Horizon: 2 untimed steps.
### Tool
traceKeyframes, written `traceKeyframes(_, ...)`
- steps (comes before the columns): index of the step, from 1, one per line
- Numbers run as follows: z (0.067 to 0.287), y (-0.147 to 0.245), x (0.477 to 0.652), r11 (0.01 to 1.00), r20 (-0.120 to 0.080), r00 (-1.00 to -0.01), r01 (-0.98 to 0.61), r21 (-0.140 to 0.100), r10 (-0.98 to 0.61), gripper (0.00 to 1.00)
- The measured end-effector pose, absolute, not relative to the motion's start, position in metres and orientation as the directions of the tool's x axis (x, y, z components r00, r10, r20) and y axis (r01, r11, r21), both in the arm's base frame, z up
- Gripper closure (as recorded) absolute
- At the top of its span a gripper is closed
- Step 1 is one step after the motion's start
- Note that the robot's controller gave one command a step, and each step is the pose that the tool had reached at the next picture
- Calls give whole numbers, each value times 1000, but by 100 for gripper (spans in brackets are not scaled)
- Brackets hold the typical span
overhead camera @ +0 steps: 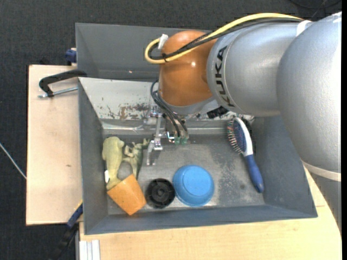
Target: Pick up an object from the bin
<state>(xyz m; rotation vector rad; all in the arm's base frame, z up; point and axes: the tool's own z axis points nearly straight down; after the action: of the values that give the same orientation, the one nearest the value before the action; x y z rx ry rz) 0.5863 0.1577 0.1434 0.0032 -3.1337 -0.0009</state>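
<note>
Evidently nothing is picked up yet: the gripper (154, 145) hangs low at the centre of the bin (91, 161), just right of a pale green toy (114, 153) at centre left. Whether it is open or closed I cannot tell. Grasping and lifting remain.

Blue bowl (193, 185), orange cup (127, 195), black disc (161, 193), blue-and-white brush (246, 151) (dark bristles), grey bin (230, 172).
</note>
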Motion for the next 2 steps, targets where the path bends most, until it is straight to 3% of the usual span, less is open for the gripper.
traceKeyframes(1,73,147,585,983,-8,-983,-182,2,-182,0)
traceKeyframes(2,77,191,533,810,-4,-810,-586,1,-586,0)
